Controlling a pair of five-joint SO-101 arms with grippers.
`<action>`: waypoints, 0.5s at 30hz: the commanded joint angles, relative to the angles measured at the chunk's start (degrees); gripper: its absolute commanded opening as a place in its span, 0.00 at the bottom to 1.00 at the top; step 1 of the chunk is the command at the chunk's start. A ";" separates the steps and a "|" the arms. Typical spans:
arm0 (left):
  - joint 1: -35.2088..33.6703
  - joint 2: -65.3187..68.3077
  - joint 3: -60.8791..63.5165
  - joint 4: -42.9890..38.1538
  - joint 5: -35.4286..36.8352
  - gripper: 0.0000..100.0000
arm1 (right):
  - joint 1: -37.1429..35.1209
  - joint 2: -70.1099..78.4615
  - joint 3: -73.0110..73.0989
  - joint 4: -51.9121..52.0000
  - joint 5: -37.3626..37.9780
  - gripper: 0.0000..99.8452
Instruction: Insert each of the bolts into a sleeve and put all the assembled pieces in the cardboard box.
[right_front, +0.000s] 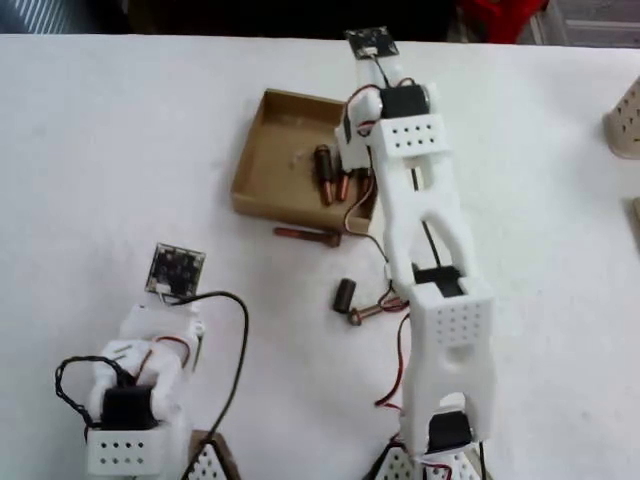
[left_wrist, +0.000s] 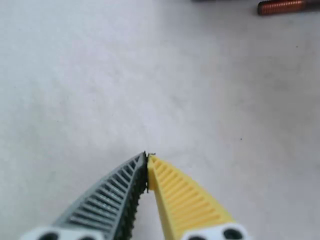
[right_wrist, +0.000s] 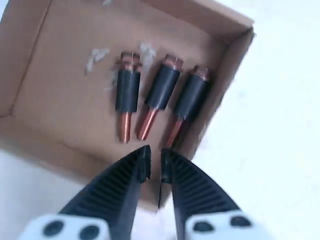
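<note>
Three pieces boxed, by the look of it, and more left to do. Nearest, at seven o'clock of the table (right_front: 120, 130): the left gripper (left_wrist: 147, 160), clenched tip to tip on nothing, above bare white surface.

Farther in, close to the middle at about six o'clock: a loose black sleeve (right_front: 345, 295), and at its four o'clock, just beside it, a bare bolt (right_front: 370, 312) reaching toward the right arm (right_front: 440, 250). Beyond those, lying flat just beside the near wall of the cardboard box (right_front: 285, 150): a second bare bolt (right_front: 305, 235).

Farthest, around twelve o'clock: the box itself, with the right gripper (right_wrist: 154, 162) above its near edge, slightly parted and grasping nothing. Inside, side by side and close to one wall: three assembled pieces (right_wrist: 162, 87), sleeves on, copper shanks pointing toward that gripper.

Left to do, as a judgement: sleeving the two loose bolts, then boxing both. One loose sleeve counted against two loose bolts.
</note>
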 joint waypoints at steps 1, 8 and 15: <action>-0.40 -0.57 -0.09 0.18 -0.62 0.02 | 0.57 -7.25 -2.20 7.16 0.35 0.02; -0.40 -0.57 -0.09 0.18 -0.62 0.02 | 3.21 -14.46 7.47 11.30 -0.88 0.02; -0.40 -0.57 -0.09 0.35 -0.62 0.02 | 3.30 -26.42 30.77 9.63 -1.14 0.02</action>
